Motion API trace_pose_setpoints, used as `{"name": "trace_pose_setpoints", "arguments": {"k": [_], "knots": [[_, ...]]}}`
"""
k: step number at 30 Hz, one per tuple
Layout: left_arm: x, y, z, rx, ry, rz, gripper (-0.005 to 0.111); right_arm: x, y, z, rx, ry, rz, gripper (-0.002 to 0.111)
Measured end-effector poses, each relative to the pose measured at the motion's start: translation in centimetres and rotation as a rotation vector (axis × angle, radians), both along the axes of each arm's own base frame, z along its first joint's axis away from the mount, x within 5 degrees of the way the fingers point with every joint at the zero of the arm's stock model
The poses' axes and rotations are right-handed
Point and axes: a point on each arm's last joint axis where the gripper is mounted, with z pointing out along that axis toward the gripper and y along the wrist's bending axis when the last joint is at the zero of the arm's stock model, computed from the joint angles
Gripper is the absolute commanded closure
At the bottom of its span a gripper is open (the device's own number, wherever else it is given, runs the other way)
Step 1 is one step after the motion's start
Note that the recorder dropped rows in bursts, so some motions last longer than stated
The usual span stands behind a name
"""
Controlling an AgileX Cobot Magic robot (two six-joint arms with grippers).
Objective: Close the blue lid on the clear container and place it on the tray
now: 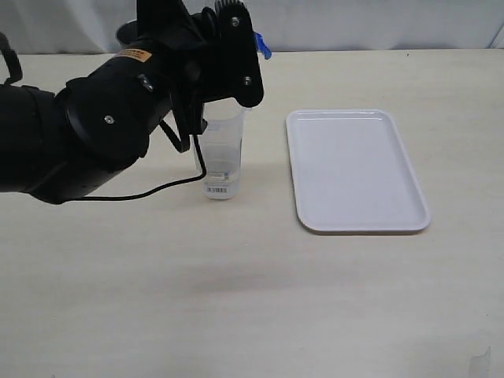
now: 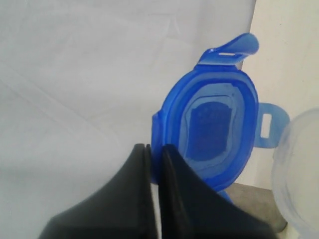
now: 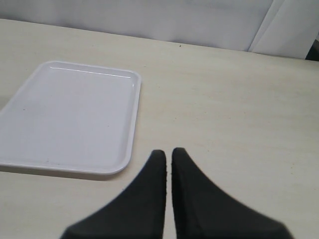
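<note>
Exterior: left tool (image 1: 253, 41) sits at upper centre-left, above the mouth of the clear container (image 1: 223, 153). A corner of the blue lid (image 1: 264, 46) pokes out beside the tool, apart from the rim and not seated. The container stands upright on the table (image 1: 236, 299), left of the tray (image 1: 356, 169), which has nothing on it. There's a barcode label (image 1: 220, 187) near the container base and an orange sticker (image 1: 134, 55) on the arm, both too small to read. Left wrist: tool closed, jaws pinching the lid's edge (image 2: 214, 124). The lid stands roughly face-on to the camera, flaps sprung out, dark square centre, no readable print. Container rim (image 2: 299, 169) is at lower right, beside the lid and not under it. Right wrist: right tool (image 3: 167, 155) closed on nothing, hovering over bare table, tray at frame left. My read on the step: lid in transit, capping not started. The next move calls for levelling the lid, centring it over the mouth, then lowering and pressing it down. Nothing is holding the container, so an off-centre push could tip it.
</note>
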Motion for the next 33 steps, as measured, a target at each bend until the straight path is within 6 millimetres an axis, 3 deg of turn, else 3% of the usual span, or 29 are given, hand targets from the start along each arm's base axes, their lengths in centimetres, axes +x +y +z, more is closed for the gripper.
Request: {"name": "trace_pose_setpoints", "arguments": {"k": [10,33], "knots": [[-0.6,0.7,-1.7,0.065,0.019,-0.015,0.107,0.0,0.0,0.0,0.000,0.000,0.000,0.104],[-1.4,0.5,-2.5,0.065,0.063,-0.021,0.107,0.0,0.0,0.0,0.000,0.000,0.000,0.104]]}}
